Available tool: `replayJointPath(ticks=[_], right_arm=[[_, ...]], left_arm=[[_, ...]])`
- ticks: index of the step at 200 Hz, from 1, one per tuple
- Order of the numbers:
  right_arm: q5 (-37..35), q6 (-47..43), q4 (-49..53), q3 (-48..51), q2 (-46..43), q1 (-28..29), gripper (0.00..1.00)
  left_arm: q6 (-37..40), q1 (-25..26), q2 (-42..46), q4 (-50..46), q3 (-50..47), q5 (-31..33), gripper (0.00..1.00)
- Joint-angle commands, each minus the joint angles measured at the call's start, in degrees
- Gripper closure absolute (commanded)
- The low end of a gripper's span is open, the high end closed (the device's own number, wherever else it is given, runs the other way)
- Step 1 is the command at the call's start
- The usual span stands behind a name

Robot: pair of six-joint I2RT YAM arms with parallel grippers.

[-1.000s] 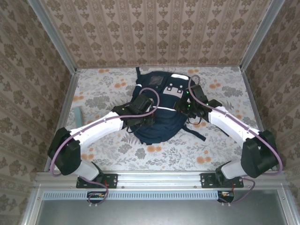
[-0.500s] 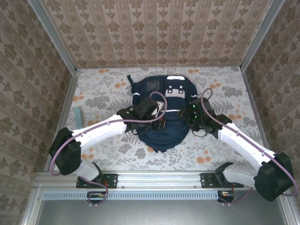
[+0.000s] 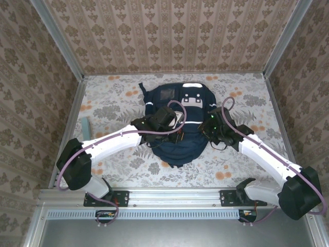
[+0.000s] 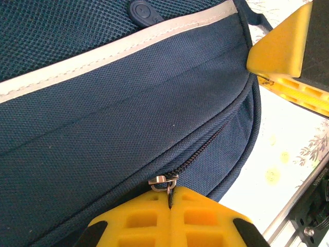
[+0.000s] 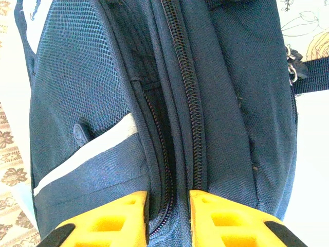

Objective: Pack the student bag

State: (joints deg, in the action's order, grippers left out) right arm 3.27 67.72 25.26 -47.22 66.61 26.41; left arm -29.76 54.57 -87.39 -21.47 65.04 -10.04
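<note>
Left wrist view: left gripper (image 4: 169, 200) clenched on zipper pull (image 4: 164, 181) at its fingertips, student bag (image 4: 103, 128) beyond.
Right gripper (image 5: 168, 218): astride the bag's zipper seam (image 5: 181, 103); cannot tell whether it grips.

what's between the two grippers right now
navy fabric and zipper of the student bag, between left gripper and right gripper, seen in the left wrist view
</note>
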Motion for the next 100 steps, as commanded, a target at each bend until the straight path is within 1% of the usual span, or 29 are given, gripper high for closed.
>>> replayJointPath(ticks=[1, 15, 27, 36, 51, 73, 100], right_arm=[[-0.23, -0.57, -0.17, -2.85, 0.72, 0.39, 0.71], [-0.20, -0.66, 0.47, -3.40, 0.58, 0.48, 0.65], [-2.40, -0.82, 2.35, -4.07, 0.05, 0.95, 0.55], [-4.66, -1.07, 3.82, -4.40, -0.54, 1.55, 0.50], [-5.38, -1.38, 3.58, -4.01, -1.25, 1.89, 0.45], [-4.96, -2.37, 2.45, -4.02, -1.16, 2.47, 0.45], [-6.01, -2.64, 2.71, -4.90, -0.63, 3.37, 0.54]], left_arm=[[1.98, 0.91, 0.66, 0.38, 2.48, -0.67, 1.00], [1.90, 0.96, 0.62, 0.45, 2.54, -0.68, 1.00], [1.85, 0.95, 0.58, 0.56, 2.39, -0.68, 1.00], [1.73, 0.93, 0.64, 0.68, 2.37, -0.68, 1.00], [1.79, 0.91, 0.49, 0.77, 2.33, -0.81, 1.00], [1.85, 0.98, 0.50, 0.82, 2.38, -0.86, 1.00], [1.79, 0.95, 0.50, 0.81, 2.33, -0.86, 1.00]])
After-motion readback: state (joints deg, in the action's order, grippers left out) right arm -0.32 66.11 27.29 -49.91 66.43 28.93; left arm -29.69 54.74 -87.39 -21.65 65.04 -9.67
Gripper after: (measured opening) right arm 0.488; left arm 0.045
